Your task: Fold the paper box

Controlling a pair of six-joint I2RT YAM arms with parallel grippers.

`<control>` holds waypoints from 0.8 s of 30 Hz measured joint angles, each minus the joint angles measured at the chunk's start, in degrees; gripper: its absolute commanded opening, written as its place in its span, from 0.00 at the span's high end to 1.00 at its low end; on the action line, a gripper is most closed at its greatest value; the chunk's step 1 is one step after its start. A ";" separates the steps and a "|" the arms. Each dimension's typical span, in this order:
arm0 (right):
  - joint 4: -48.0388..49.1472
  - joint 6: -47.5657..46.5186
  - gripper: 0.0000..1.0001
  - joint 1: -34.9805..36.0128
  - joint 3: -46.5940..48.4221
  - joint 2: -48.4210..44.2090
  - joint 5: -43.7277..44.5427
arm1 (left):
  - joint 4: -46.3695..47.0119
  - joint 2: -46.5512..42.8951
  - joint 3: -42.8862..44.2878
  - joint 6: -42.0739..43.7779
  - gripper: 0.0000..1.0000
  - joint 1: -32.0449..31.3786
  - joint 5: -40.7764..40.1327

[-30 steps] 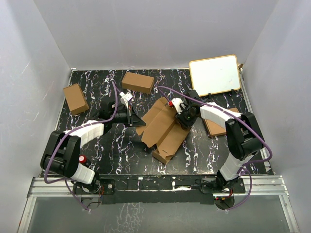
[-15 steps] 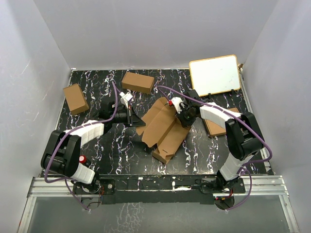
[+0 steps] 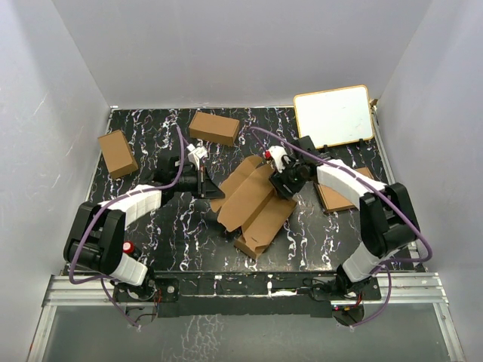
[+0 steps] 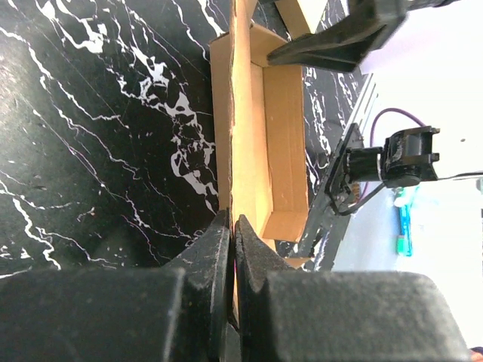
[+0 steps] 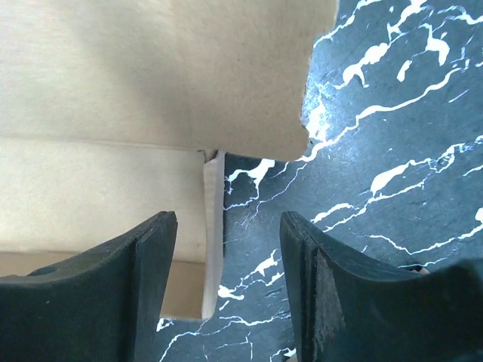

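Note:
The paper box [image 3: 253,202] is a brown creased die-cut sheet, partly folded, lying mid-table. My left gripper [image 3: 209,185] is shut on the sheet's left edge; the left wrist view shows the jaws pinched on the thin cardboard [image 4: 253,136], its side walls raised. My right gripper [image 3: 284,185] is open at the box's upper right end. In the right wrist view [image 5: 226,234] a narrow raised end flap [image 5: 213,219] stands between the spread fingers, touching neither.
Two shorter brown cartons [image 3: 214,127] [image 3: 118,153] lie at the back left. A white board [image 3: 333,116] leans at the back right. A flat pile of brown sheets [image 3: 339,194] lies under the right arm.
My right gripper has moved a little up and right. The box has shifted slightly and lies flatter. My left gripper keeps its hold.

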 measured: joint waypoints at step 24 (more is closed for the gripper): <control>15.58 6.95 0.00 -16.68 -2.32 -15.37 -41.94 | -33.29 0.72 23.82 31.17 1.00 0.00 -4.55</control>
